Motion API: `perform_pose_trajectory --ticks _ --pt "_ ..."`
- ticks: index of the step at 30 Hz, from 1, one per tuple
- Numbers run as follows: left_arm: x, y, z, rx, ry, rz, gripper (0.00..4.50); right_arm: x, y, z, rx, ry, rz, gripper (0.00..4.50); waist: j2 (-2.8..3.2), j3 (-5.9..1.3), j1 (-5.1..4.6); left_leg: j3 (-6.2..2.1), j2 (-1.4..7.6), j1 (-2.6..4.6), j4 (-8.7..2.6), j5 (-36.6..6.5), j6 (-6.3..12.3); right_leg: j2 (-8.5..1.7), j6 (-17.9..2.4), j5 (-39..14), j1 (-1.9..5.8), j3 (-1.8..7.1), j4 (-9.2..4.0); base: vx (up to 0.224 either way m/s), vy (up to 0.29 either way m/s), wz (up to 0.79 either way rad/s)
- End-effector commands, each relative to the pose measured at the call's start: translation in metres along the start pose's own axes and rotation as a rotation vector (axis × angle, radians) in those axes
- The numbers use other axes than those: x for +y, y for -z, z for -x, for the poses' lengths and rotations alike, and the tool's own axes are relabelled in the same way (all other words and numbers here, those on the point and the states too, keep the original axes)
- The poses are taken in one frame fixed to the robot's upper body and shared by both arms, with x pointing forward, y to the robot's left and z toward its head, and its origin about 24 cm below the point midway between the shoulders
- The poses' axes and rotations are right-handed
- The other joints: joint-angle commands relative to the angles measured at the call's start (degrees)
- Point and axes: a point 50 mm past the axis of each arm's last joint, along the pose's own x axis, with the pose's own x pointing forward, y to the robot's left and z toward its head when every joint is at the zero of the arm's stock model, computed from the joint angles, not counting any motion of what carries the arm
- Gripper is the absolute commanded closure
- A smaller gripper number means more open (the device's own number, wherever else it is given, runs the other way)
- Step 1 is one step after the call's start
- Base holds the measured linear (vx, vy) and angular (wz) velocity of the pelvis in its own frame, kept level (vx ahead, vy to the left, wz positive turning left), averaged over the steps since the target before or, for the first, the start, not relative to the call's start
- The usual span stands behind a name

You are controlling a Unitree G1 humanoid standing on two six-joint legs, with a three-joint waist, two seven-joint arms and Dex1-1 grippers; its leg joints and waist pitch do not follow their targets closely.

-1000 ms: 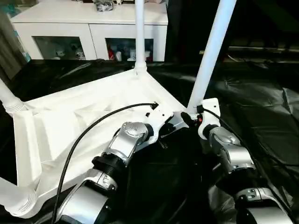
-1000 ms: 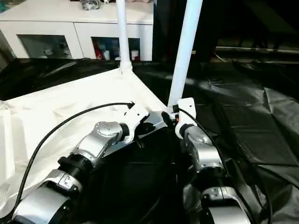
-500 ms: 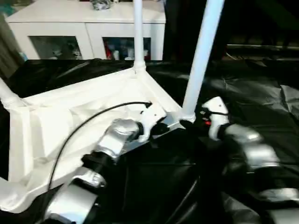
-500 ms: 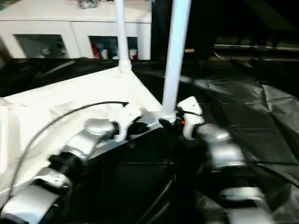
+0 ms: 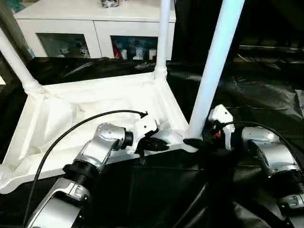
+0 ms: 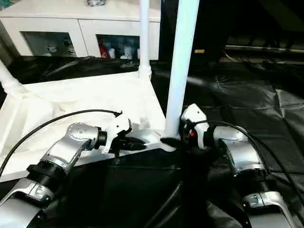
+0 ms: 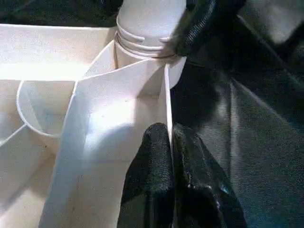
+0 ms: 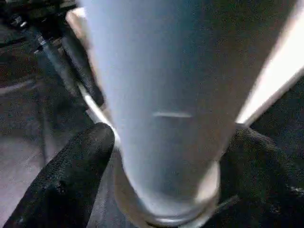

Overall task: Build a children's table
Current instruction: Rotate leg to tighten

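Straddling table leg [image 5: 214, 71]: right gripper [image 5: 195, 141] fingers.

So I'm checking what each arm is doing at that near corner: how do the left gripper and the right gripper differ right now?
The left gripper is shut, its fingers pinching the thin rim wall of the tabletop; the right gripper stands wide, one finger on each side of the near leg at its base. The left gripper holds a flat edge, the right gripper straddles a round tube. Both work at the same corner socket.
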Motion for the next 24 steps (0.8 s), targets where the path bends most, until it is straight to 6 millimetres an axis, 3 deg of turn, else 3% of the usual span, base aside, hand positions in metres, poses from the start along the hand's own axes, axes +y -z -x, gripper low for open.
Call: perform_pose_trajectory --ticks 1,3,9,18,24 --pt "-0.003 -0.013 -0.001 -0.063 0.036 -0.035 4.5 0.0 -0.001 0.001 0.006 -0.01 0.023 0.95 -1.34 -3.68 0.0 -1.58 3.63 1.56 -3.83 -11.77 4.06 -3.74 -14.24 -12.28 2.47 2.42 -3.8 0.0 0.0 0.0" --pt "-0.003 -0.013 -0.001 -0.062 0.035 -0.035 4.5 0.0 -0.001 0.002 0.005 -0.009 0.02 0.98 -1.28 -3.7 0.01 -1.6 3.59 1.54 -3.79 -11.36 4.11 -3.73 -14.08 -12.2 2.46 2.42 -3.78 0.0 0.0 0.0" --pt "-0.002 -0.013 0.0 -0.062 0.031 -0.034 4.5 -0.002 -0.001 0.004 0.003 -0.004 0.013 1.64 -1.23 -3.85 0.08 -1.56 3.54 1.44 -3.6 -9.76 4.93 -3.65 -14.61 -9.83 2.57 2.36 -3.47 0.0 0.0 0.0" --pt "0.004 -0.011 -0.001 -0.034 -0.048 -0.025 4.5 -0.003 0.012 -0.001 0.013 0.065 -0.038 1.84 -1.12 -3.9 0.1 -1.57 3.53 1.54 -3.53 -9.89 4.88 -3.61 -14.68 -9.97 2.55 2.34 -3.51 0.0 0.0 0.0" --pt "0.018 -0.015 -0.018 -0.029 -0.264 0.055 4.5 -0.008 0.033 -0.02 -0.008 0.358 -0.219 1.85 -1.18 -3.56 -0.8 -1.81 3.31 1.81 -4.04 -13.84 1.88 -3.65 -13.04 -16.15 2.38 2.39 -4.37 0.0 0.0 0.0"
